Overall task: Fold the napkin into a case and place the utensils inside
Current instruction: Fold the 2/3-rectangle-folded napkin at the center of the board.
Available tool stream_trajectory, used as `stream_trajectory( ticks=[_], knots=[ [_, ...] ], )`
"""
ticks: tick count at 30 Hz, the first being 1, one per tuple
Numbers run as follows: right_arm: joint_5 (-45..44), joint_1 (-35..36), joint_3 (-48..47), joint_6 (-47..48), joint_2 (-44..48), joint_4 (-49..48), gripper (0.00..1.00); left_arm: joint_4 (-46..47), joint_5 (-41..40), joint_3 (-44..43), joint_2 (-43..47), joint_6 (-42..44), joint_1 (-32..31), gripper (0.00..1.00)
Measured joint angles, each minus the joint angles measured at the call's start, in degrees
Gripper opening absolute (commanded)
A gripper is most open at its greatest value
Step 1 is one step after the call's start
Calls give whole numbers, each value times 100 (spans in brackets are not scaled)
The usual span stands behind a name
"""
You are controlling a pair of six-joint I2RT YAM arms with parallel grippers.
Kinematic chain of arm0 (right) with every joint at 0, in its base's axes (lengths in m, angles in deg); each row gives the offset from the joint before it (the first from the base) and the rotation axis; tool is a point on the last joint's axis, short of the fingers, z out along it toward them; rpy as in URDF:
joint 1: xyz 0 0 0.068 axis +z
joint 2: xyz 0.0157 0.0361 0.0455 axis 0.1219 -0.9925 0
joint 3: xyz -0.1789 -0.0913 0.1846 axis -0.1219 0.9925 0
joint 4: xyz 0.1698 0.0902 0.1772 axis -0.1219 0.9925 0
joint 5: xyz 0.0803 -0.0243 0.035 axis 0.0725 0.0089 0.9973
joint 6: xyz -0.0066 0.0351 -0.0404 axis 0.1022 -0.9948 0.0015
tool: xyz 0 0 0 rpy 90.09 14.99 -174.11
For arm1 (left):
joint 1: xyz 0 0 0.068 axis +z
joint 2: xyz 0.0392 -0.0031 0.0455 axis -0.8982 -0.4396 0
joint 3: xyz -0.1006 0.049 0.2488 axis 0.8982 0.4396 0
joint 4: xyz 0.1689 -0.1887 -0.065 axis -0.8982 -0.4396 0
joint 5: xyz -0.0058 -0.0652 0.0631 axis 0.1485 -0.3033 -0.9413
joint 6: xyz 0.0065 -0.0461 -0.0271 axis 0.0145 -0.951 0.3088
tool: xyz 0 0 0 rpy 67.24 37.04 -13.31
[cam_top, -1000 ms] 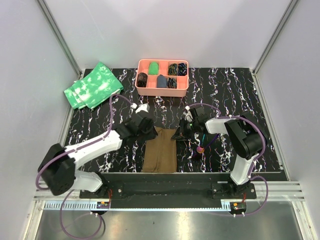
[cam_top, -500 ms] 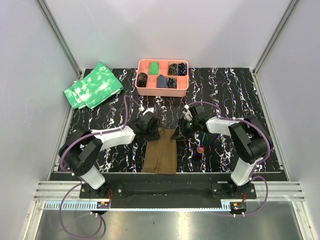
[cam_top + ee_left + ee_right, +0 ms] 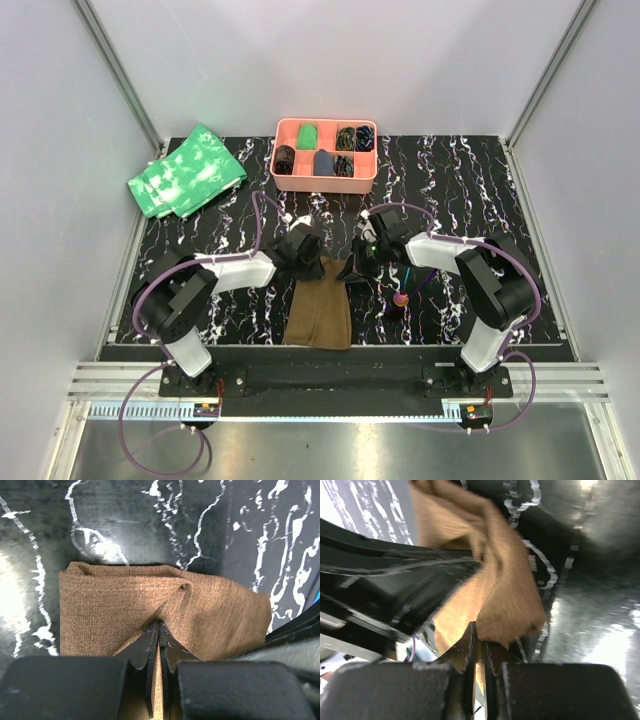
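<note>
The left hand [image 3: 159,626] is clamped shut on the far edge of the folded brown napkin [image 3: 320,312], which lies on the counter [image 3: 450,180] between the arms. The right hand [image 3: 476,626] pinches the napkin's far right corner. The utensils [image 3: 401,297] lie just to the right.

napkin [image 3: 320,312] centre front, utensils [image 3: 402,297] just right, tray [image 3: 322,181] behind

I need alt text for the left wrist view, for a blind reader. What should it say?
The left gripper, black and two-fingered, is shut on the far edge of a plain brown woven cloth napkin, pinching it into a raised crease. The folded napkin lies on a black tabletop with white marble veins.
</note>
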Motion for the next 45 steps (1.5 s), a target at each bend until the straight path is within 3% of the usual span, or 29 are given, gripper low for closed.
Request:
stream_trajectory(
  ticks=[14,24,29,35,45],
  knots=[
    [-448,363,33,-1370,-15,-391,1,675,59,146,-125,-208,-98,8],
    [-678,393,39,-1480,-15,-470,1,-651,52,168,981,83,-68,11],
    [-717,396,22,-1478,-15,-439,1,-758,17,483,1513,256,-2,7],
    [-778,400,-90,-1480,-15,-271,1,-688,-11,1268,1493,210,-61,6],
    [-1300,575,-546,-1585,-15,391,1,247,-52,1088,911,-181,-732,6]
  ],
)
